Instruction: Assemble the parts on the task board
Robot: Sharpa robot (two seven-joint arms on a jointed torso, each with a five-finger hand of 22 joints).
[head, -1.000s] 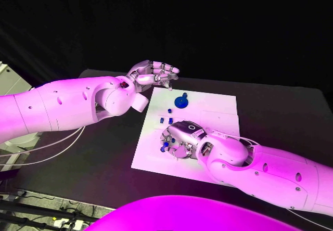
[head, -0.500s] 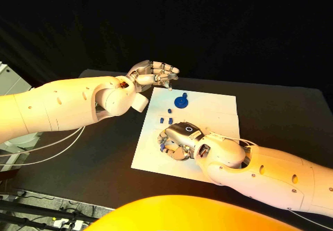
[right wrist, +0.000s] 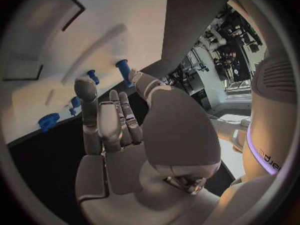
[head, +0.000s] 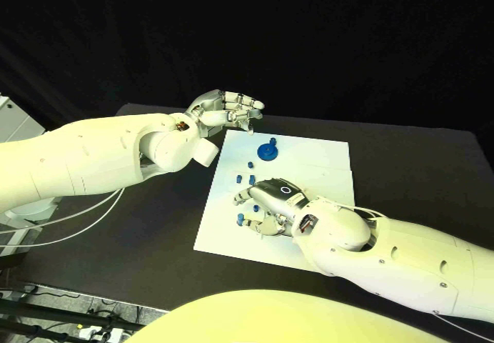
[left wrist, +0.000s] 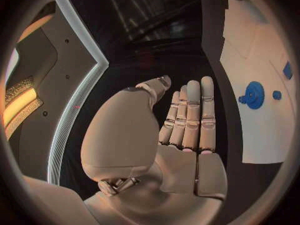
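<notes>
Head view: right hand spread, empty, over task board (left hand likewise empty, beyond its far corner).

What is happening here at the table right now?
A two-armed robot is putting small blue parts together on a white board. Its right hand is low over the board's near end, fingers among several small blue pieces, with nothing plainly gripped. Its left hand hovers empty at the far corner. A blue gear lies untouched on the board.
</notes>
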